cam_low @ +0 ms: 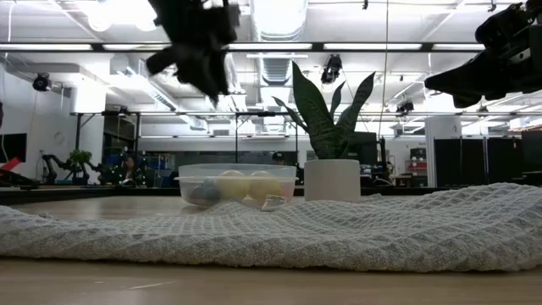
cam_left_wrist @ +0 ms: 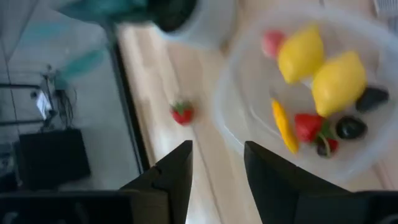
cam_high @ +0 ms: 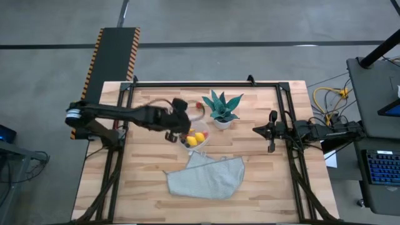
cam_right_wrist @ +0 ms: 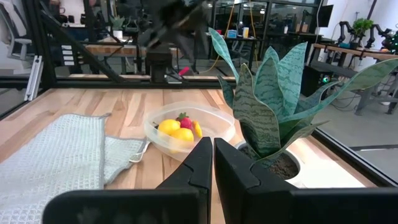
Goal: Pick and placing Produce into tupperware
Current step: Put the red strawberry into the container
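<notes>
Your two arms were dark, slim and jointed; the left arm [cam_high: 119,114] carried a pale band at nine o'clock.

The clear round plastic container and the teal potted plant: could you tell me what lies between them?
Only bare wood: the high view shows nothing between the clear round plastic container and the teal potted plant.

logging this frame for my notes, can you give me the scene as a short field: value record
container: round clear plastic tupperware on the wooden table, beside the grey cloth
contents: two yellow lemon-like toy fruits, red berry pieces, dark round pieces
still outside: one red toy strawberry on the table
left gripper: open, empty, above the tupperware's edge
right gripper: shut, empty, waiting right of the teal potted plant
</notes>
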Available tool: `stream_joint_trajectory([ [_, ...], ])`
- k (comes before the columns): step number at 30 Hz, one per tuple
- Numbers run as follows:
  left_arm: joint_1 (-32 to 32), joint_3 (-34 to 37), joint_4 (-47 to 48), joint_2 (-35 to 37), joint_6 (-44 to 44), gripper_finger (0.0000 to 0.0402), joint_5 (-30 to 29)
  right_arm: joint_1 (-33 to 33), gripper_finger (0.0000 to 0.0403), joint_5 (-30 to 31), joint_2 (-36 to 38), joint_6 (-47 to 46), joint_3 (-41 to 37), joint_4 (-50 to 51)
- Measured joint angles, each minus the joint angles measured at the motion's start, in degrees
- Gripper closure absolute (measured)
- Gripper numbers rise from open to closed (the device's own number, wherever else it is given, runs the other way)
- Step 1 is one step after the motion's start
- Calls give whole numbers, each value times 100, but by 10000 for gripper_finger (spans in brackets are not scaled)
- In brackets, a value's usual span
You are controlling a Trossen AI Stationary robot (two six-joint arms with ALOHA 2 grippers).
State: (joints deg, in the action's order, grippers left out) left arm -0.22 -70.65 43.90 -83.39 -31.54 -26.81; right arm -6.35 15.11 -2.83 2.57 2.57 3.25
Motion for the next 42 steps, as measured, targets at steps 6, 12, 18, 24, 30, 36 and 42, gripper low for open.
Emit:
stream_joint_trajectory([
  [6, 811, 7, -860, 655, -721, 271, 1178, -1, 394, 0, 0, -4, 0, -2],
  [12, 1950, 7, -1925, 766, -1442, 271, 2518, -1, 394, 0, 5, -18, 0, -3],
  [18, 3114, 7, -2461, 324, -2105, 271, 3412, 0, 394, 0, -24, -66, 0, -6],
  [24, 3983, 9, -2548, -436, -2183, 271, 4203, 0, 394, -2, -35, -107, 0, -7],
  [30, 4150, 9, -2888, -1081, -2480, 271, 4720, 0, 394, -2, -35, -55, 0, -7],
  [36, 3994, -187, -2929, -1736, -2585, 271, 4840, 0, 394, 2, -35, 195, 0, -41],
  [42, 3942, -384, -2882, -2148, -2580, 271, 4835, 0, 394, 2, -35, 57, 0, -83],
])
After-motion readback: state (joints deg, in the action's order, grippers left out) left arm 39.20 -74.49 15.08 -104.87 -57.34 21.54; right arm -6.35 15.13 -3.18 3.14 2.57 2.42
